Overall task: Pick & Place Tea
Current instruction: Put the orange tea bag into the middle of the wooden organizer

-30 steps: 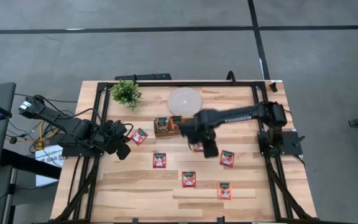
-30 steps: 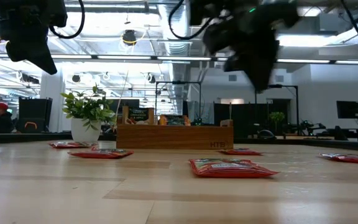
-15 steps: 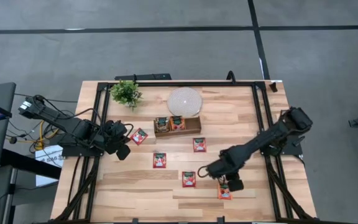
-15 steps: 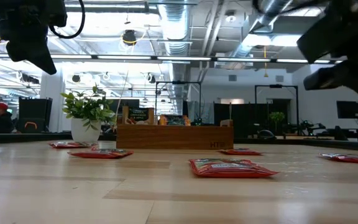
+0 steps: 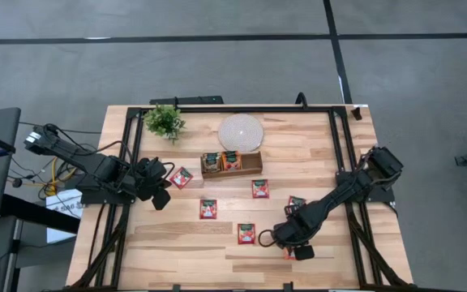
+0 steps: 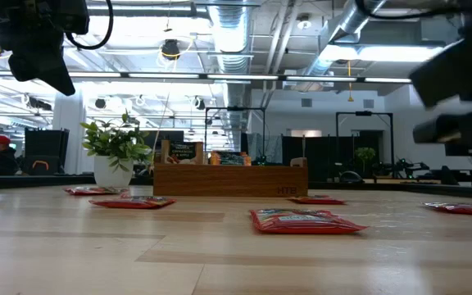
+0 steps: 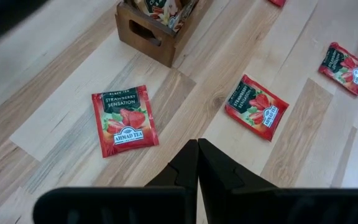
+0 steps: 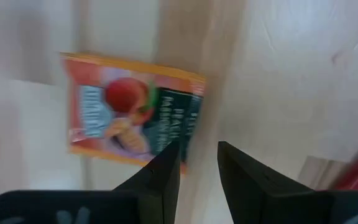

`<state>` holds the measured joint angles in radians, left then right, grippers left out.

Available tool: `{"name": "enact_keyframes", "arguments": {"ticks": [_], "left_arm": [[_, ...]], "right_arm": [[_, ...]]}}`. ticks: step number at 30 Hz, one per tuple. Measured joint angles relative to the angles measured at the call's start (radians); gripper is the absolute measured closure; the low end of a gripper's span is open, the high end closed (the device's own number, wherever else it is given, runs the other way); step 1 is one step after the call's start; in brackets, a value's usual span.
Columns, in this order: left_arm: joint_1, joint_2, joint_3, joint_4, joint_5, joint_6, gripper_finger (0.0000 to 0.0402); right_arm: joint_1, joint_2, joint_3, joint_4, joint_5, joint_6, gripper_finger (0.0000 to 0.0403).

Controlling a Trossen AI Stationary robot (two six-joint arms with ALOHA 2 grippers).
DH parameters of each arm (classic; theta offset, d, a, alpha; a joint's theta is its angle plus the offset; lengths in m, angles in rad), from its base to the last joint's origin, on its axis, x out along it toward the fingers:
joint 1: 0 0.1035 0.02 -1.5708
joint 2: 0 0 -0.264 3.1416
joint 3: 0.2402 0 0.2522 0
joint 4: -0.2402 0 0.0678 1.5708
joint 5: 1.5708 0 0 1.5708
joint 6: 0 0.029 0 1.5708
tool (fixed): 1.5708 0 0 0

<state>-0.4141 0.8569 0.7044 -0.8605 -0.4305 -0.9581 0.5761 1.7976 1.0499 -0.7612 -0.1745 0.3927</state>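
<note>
Your right pincer [image 5: 297, 248] has dropped lower over the near-right orange sachet [image 8: 132, 118], fingers narrowly parted, empty. Left pincer [image 7: 197, 163] waits closed at the tabletop's [image 5: 298, 154] left.

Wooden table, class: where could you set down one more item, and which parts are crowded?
Free patches: the pale wooden table right of the round white disc, and the near left corner below the red sachets. Crowded: around the brown wooden tray and the near right, where the right gripper hangs, jaws apart, over an orange sachet.
</note>
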Motion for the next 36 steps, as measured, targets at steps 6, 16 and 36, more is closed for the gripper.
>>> {"name": "enact_keyframes", "arguments": {"ticks": [6,16,36], "left_arm": [[0.0,0.0,0.0,0.002,0.003,0.0,0.0401],[0.0,0.0,0.0,0.002,0.012,0.0,0.0401],[0.0,0.0,0.0,0.002,0.012,0.0,0.0401]], "right_arm": [[-0.004,0.06,0.006,0.005,-0.004,0.001,0.0303],[-0.016,0.064,0.004,0.004,0.006,0.002,0.0324],[-0.099,0.04,0.0,-0.004,-0.008,0.0,0.0402]]}}
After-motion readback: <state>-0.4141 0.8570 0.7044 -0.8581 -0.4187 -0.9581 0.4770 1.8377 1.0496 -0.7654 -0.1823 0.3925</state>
